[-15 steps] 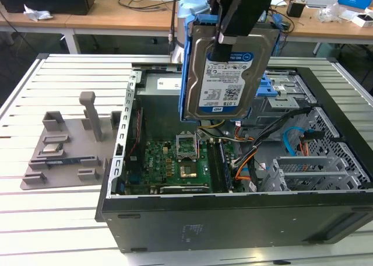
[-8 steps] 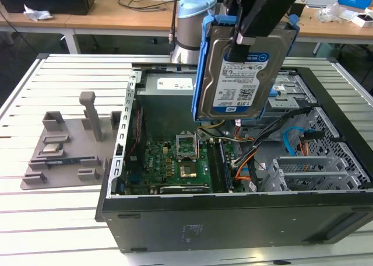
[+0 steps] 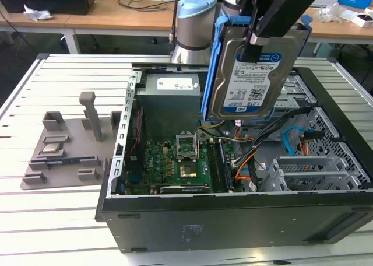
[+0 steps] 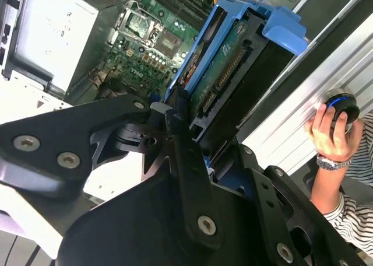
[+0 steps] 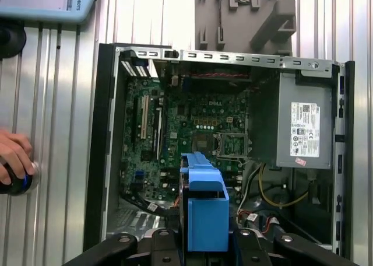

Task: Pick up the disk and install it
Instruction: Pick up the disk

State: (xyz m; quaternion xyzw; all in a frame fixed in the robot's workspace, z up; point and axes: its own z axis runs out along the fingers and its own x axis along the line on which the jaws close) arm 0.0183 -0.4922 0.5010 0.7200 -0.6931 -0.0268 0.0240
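Disk (image 3: 249, 82) in its blue bracket pinched by the claw (image 3: 257, 39), held upright above the open computer case (image 3: 233, 216), case laid on the slatted tabletop (image 3: 52, 231), grey fixture plate (image 3: 64, 155) set beside it on the exterior view's left

Open computer case (image 3: 233, 219) on slatted table (image 3: 46, 231); grey fixture (image 3: 64, 167) beside it.

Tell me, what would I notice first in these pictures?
The disk, silver with a bright blue bracket around it, hangs in the air, clamped by the black end effector above the open computer case. Inside the case lies a green circuit board. In the second wrist view, a person's hand grips a round blue-and-black knob.
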